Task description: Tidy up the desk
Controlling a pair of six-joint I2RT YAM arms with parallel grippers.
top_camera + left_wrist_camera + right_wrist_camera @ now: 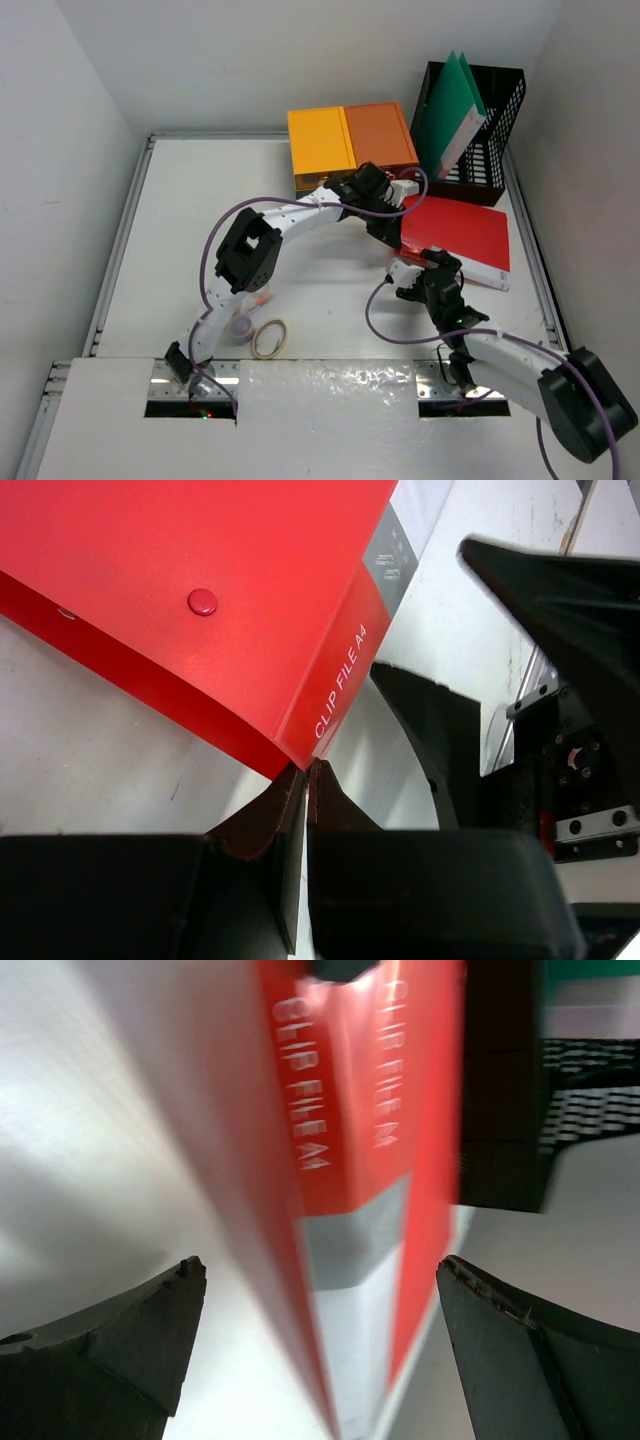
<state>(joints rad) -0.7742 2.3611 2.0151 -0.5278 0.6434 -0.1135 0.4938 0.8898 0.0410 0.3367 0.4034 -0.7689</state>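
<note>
The white desk (180, 250) holds a red clip file (460, 232) at the right, held up at its near-left corner. My left gripper (386, 222) is at the file's left edge. In the left wrist view it (307, 767) is shut, its tips pinching the near corner of the red clip file (200, 600). My right gripper (416, 282) is at the file's near-left corner. It (320, 1262) is open, and the file's spine (350, 1140) lies ahead between its fingers (130, 1340), untouched.
Yellow and orange folders (350, 140) lie at the back of the desk. A black mesh basket (490, 110) with a green folder (450, 110) stands at the back right, just beyond the file. A tape roll (270, 339) lies near the left arm's base.
</note>
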